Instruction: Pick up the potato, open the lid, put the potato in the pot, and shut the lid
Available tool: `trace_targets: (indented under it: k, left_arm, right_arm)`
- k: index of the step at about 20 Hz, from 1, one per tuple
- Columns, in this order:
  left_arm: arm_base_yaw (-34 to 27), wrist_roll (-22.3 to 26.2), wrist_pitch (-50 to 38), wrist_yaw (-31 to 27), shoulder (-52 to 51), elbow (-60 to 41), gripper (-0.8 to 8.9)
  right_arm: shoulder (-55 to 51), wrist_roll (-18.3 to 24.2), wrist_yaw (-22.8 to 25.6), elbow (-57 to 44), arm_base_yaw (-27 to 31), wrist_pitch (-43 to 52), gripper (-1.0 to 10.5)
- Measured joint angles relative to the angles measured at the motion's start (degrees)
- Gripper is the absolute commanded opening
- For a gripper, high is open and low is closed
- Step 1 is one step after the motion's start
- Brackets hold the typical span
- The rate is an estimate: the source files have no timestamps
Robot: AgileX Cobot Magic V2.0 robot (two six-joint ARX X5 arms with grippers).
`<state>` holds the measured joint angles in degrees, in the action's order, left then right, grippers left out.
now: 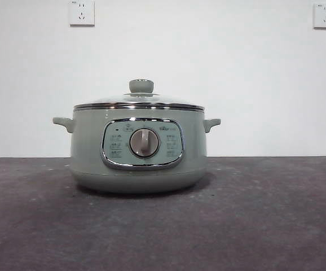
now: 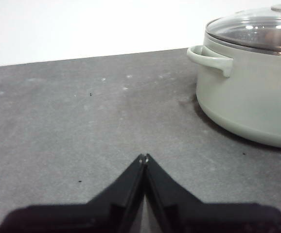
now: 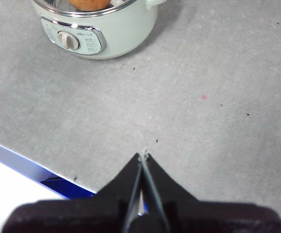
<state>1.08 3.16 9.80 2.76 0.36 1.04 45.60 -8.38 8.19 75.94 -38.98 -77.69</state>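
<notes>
The sage-green pot [image 1: 137, 152] stands in the middle of the dark table with its dial facing the front camera. The glass lid [image 1: 139, 101] with its green knob sits closed on the pot. The orange-brown potato [image 3: 87, 4] shows inside the pot, through the lid, in the right wrist view. My left gripper [image 2: 144, 158] is shut and empty, low over the table beside the pot [image 2: 250, 92]. My right gripper [image 3: 143, 155] is shut and empty, above the table's front edge, well away from the pot [image 3: 99, 31]. Neither gripper shows in the front view.
The grey table [image 1: 264, 226] runs out to both sides of the pot. A white wall with two sockets [image 1: 82, 12] stands behind. The table's front edge with a blue strip [image 3: 28, 165] shows under the right gripper.
</notes>
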Motion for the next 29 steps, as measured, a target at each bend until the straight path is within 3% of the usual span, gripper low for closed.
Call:
trace_targets:
  k: [15, 18, 20, 22, 24, 29]
  left_arm:
    - [0.00, -0.20, -0.02, 0.44, 1.51, 0.00, -0.03]
    - [0.00, -0.20, -0.04, 0.44, 1.51, 0.00, -0.03]
    - [0.00, -0.20, -0.02, 0.46, 1.51, 0.00, -0.03]
    - [0.00, -0.20, -0.02, 0.46, 1.51, 0.00, -0.03]
    - [0.00, -0.20, -0.02, 0.46, 1.51, 0.00, -0.03]
    - [0.00, -0.20, -0.02, 0.44, 1.51, 0.00, -0.03]
  right_arm:
    - [0.00, 0.00, 0.70, 0.00, 0.31, 0.00, -0.2]
    - [-2.49, 0.02, 1.01, -1.36, 3.45, 0.00, -0.1]
    - [-6.97, 0.42, 2.73, -5.57, 8.57, 0.79, -0.1]
    - [-13.77, 0.87, 4.42, -14.23, 15.43, 8.92, -0.1]
    - [-20.15, 1.73, 2.86, -25.11, 22.23, 23.58, -0.1]
    - [-32.37, 2.03, -18.25, -49.55, 36.20, 60.61, -0.1]
